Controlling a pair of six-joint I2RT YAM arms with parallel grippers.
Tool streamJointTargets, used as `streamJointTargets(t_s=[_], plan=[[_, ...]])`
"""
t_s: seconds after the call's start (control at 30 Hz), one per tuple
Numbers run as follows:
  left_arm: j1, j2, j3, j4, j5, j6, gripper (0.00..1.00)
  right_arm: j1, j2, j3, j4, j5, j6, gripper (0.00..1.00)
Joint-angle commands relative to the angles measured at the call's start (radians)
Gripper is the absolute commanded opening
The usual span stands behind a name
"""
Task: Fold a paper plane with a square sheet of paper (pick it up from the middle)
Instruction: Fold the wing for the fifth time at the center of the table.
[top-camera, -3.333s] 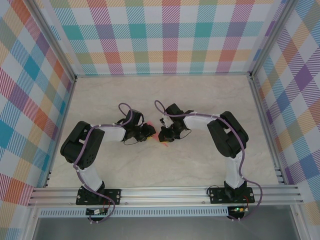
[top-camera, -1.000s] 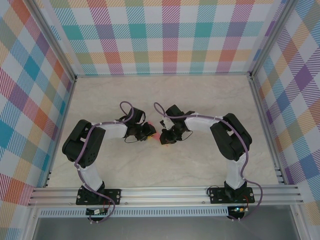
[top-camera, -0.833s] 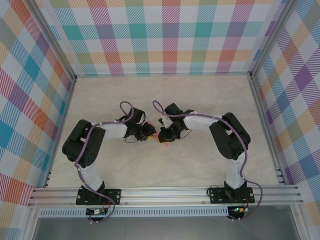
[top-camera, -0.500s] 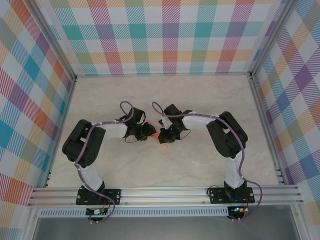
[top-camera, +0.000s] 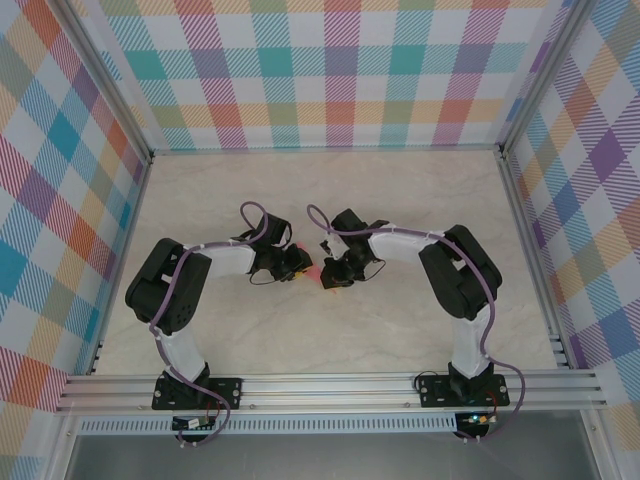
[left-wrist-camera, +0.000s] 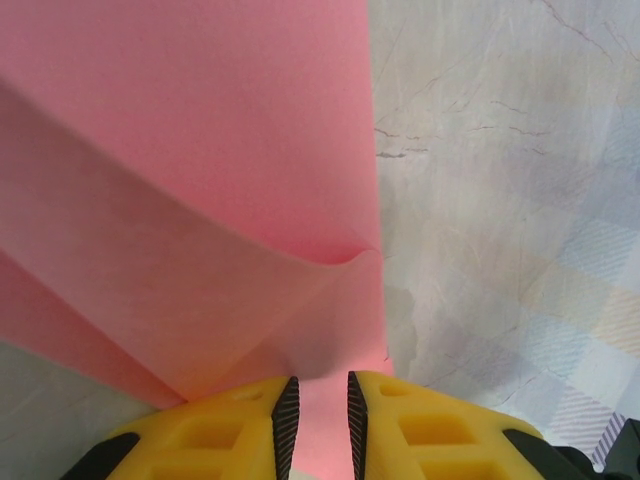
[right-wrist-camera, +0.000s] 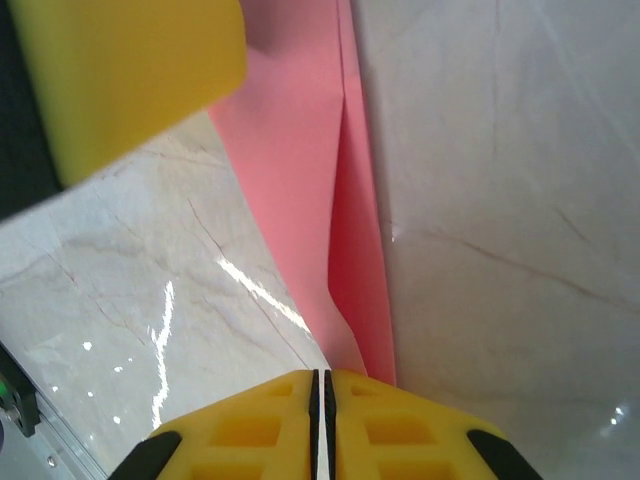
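I'm looking into a robotics lab test cell. A pale marble-look tabletop (top-camera: 330, 200) is boxed in by pastel plaid panels (top-camera: 330, 70) at 9, 12 and 3 o'clock. Aluminium framing (top-camera: 330, 385) at 6 o'clock carries the left arm (top-camera: 170, 300) and right arm (top-camera: 460, 270).

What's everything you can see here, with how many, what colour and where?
partly folded paper sheet: one, salmon-pink, on the middle of the table, between the two arms' tips.
table: one, cream marble look, floor of the enclosure.
plaid panels: three, multicoloured check, at the back, left and right sides.
metal rail: one, silver, along the near edge, carrying both arm bases.
left arm: one, black and white with a purple cable, on the left; yellow jaws partly open at the paper's edge.
right arm: one, same colours, on the right; yellow jaws shut together, tips at the paper's narrow end.
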Motion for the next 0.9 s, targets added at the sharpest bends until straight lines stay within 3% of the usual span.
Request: streamJointTargets(t_s=[0.0,0.27,0.5,0.87], plan=[[-0.003,0.07,-0.016,-0.093,-0.109,0.005,0.25,-0.004,-0.021,-0.038,-0.048,-0.003,-0.026,0.12],[-0.004,0.07,-0.019,-0.093,-0.108,0.007,0.25,-0.007,-0.011,-0.089,-0.057,0.067,-0.014,0.11],[-0.004,0.068,-0.022,-0.087,-0.102,0.007,0.25,-0.004,-0.101,-0.072,0.055,-0.028,0.007,0.12],[-0.004,0.064,-0.026,-0.08,-0.09,0.006,0.25,0.005,0.036,0.057,0.079,-0.038,0.035,0.12]])
